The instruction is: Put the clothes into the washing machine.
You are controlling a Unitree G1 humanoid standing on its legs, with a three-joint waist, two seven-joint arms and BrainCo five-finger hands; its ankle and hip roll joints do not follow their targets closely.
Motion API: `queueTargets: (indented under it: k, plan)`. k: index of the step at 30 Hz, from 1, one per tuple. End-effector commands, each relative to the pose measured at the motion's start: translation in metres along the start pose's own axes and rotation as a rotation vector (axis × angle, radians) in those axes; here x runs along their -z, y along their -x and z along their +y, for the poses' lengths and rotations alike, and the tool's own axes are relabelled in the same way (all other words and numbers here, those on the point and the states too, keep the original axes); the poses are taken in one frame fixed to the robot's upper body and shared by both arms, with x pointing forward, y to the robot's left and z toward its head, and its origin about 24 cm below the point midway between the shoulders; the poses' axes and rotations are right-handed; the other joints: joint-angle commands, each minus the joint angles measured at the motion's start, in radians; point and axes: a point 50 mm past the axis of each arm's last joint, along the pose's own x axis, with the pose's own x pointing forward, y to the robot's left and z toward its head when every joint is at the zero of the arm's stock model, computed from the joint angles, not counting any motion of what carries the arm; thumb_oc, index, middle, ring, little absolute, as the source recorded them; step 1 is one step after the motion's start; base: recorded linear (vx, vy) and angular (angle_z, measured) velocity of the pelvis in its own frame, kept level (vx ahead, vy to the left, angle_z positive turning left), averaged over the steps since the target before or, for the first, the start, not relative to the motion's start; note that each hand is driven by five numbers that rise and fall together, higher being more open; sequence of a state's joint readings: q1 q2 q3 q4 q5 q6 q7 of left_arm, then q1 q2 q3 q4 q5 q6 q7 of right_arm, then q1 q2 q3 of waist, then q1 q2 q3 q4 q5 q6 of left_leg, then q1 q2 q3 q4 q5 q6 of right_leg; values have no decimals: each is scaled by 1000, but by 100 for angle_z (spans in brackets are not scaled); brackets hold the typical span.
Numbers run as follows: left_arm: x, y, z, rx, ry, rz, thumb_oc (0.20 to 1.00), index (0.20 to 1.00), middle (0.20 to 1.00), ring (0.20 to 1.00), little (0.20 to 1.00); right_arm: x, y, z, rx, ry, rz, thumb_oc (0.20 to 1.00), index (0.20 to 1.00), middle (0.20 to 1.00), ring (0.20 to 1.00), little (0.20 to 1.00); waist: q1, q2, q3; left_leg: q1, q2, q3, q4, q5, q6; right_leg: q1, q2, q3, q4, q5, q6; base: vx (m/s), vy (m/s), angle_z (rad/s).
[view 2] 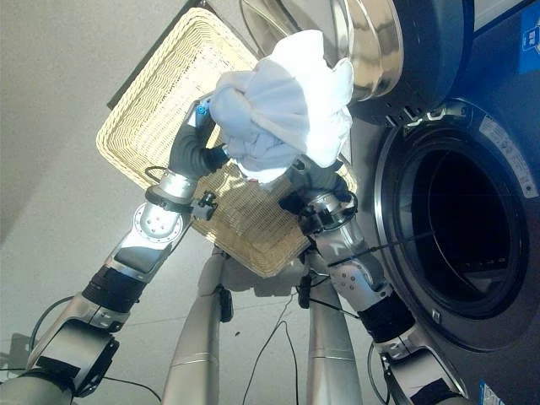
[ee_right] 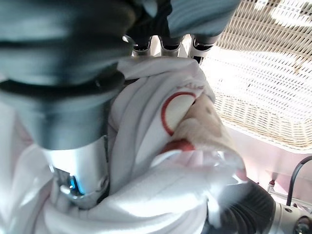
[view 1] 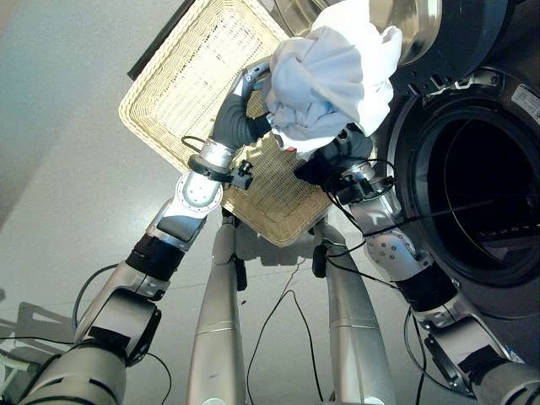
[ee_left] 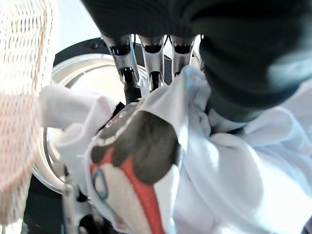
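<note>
White bundle of clothes, gripped in left hand and right hand open at cloth, held above wicker basket beside open washing machine for loading.

White garment: soft crumpled cloth, matt, printed patch. Wicker basket: pale woven, rough. Washing machine: dark glossy body; door rim polished metal. Floor: smooth, matt grey.
</note>
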State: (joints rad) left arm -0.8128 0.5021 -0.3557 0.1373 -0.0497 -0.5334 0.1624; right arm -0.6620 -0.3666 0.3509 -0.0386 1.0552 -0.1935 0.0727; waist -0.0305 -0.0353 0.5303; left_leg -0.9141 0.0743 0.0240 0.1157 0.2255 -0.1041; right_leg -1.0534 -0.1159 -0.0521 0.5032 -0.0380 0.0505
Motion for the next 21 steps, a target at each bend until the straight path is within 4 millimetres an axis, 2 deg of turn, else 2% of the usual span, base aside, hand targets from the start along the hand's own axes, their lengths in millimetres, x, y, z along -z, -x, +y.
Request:
queueTargets:
  k: [1,10,21]
  plan:
    - [-24,-13,-2,-6,-65,-137,200,200,200,200,200,-31,-6,50,-299,-28,-180,1000,1000,1000,1000,1000,-11,16,-10,-27,-63,0,99,-102,-14,81,36,-70,-260,188,97,0,0,0]
    - [-22,-8,9,-69,-156,-129,200,200,200,200,200,-37,-2,40,-297,82,-172,1000,1000,1000,1000,1000,-7,18,-10,-28,-61,-2,97,-102,-18,80,27,-77,-264,192,102,-1,-5,1]
    - [-20,-6,14,-85,-200,-114,200,200,200,200,200,-50,1,31,-244,72,-273,1000,1000,1000,1000,1000,-8,23,-10,-35,-60,0,97,-102,-20,73,25,-77,-263,193,105,-1,2,2]
